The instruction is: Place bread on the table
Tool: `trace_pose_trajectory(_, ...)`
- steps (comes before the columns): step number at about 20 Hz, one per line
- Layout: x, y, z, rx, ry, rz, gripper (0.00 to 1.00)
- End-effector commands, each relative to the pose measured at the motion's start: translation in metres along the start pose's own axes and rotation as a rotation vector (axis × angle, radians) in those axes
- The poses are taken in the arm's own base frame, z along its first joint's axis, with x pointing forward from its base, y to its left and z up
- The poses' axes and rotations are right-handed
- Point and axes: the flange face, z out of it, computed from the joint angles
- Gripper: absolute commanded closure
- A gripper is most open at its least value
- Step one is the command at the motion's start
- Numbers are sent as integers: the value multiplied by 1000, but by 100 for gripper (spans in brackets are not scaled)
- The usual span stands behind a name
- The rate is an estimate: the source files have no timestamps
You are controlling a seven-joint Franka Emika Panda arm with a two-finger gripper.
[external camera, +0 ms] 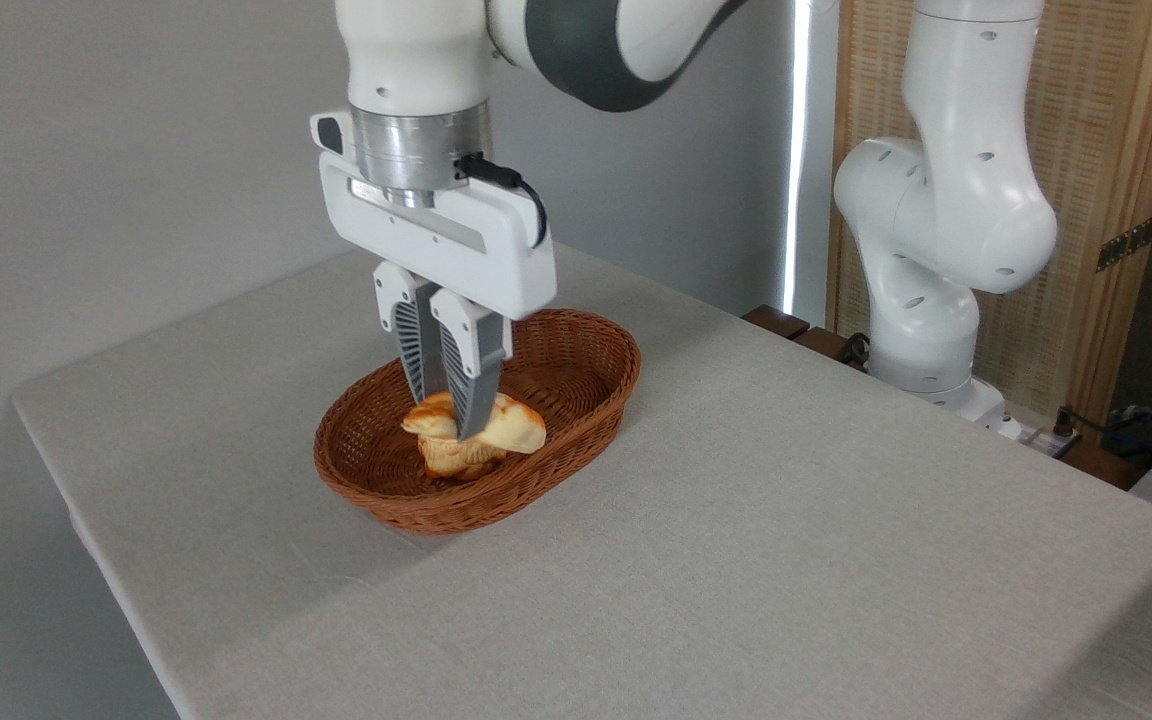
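Counter (736, 560): large, covered in light grey cloth, bare surface on all sides of the basket; near and right edges cut off by the frame.

Basket (576, 345): brown oval wicker, resting on the counter left of centre, holding one bread piece.

Tool (449, 425): pointing straight down into the basket, fingers drawn nearly together, apparently pinching the upper bread across its width.

Bread (511, 425): golden-brown, glossy, held by the gripper above a paler piece (451, 458).

Step, judged: lifting the gripped bread out of the basket. Lift vertically until clear of the rim, then carry sideways to open cloth.

Obscured: fingertip contact, the bread's full length, and how the two pieces overlap cannot be made out.
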Motion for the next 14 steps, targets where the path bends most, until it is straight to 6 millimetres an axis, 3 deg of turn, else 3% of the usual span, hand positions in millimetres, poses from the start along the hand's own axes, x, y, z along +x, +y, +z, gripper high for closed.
trace_pose_trajectory(1,-21,-30,-7,-1,-11,0,70)
trace_pose_trajectory(7,-35,-55,8,-9,-40,66,70)
trace_pose_trajectory(8,-35,-55,10,-10,-44,68,62)
trace_pose_trajectory(10,-37,-56,14,-22,-58,104,58)
trace_pose_trajectory(11,-38,-57,17,-28,-66,116,34)
trace_pose_trajectory(12,-37,-57,18,-29,-68,118,0)
trace_pose_trajectory(14,-39,-58,18,-30,-69,115,0)
